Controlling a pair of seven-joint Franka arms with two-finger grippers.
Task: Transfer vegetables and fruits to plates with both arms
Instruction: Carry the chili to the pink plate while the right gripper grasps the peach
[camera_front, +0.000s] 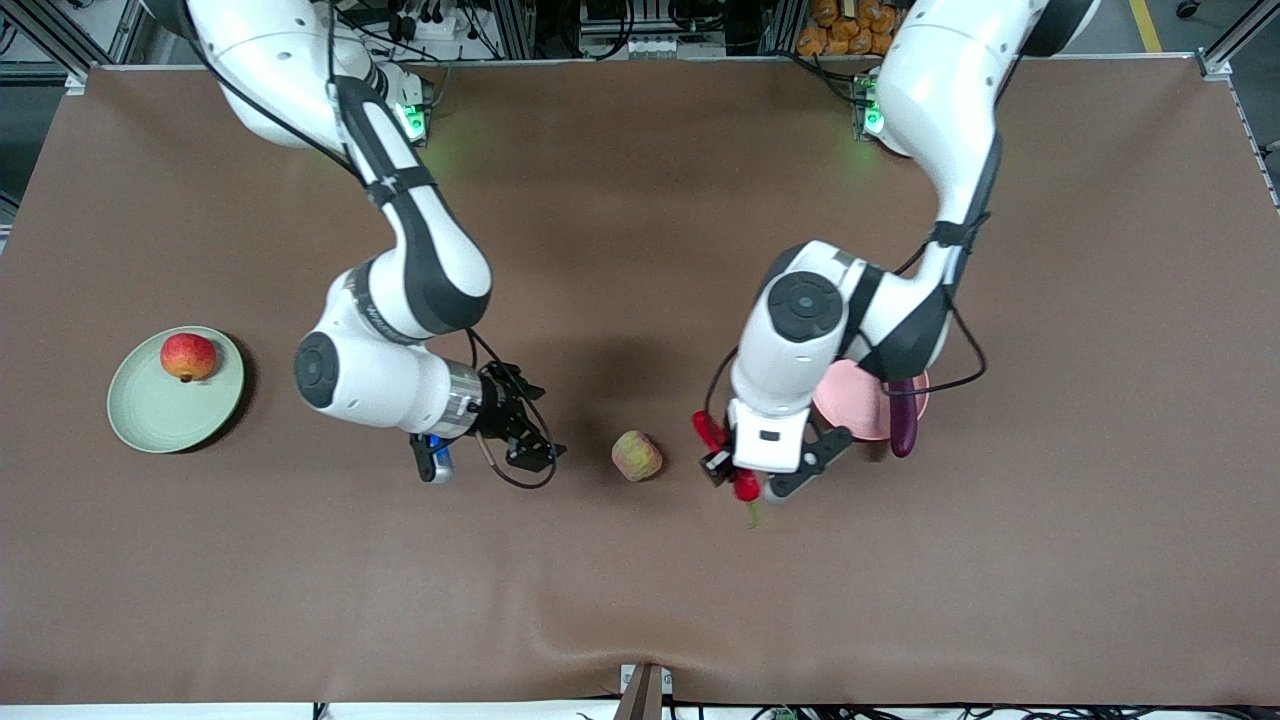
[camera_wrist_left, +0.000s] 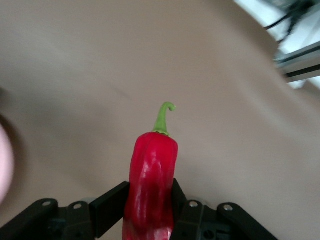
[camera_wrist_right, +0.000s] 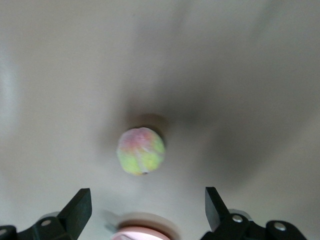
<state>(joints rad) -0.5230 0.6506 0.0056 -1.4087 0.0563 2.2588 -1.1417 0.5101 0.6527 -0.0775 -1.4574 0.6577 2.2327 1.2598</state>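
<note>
Left tool (camera_front: 738, 472) pinches the chili pepper (camera_wrist_left: 150, 190) for carrying to the pink plate (camera_front: 850, 400) at its two o'clock; right tool (camera_front: 525, 425), spread, faces the yellow-green fruit (camera_front: 637, 455) on the worktop (camera_front: 640, 600).

No readable text, labels, brands, numbers or signs in any view.

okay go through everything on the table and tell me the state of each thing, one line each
Apple: resting on the green plate.
Yellow-green fruit: loose on the table, mid-table.
Chili pepper: clamped in the left tool.
Eggplant: lying across the pink plate's edge.
Right tool: open, empty, beside the yellow-green fruit.
</note>
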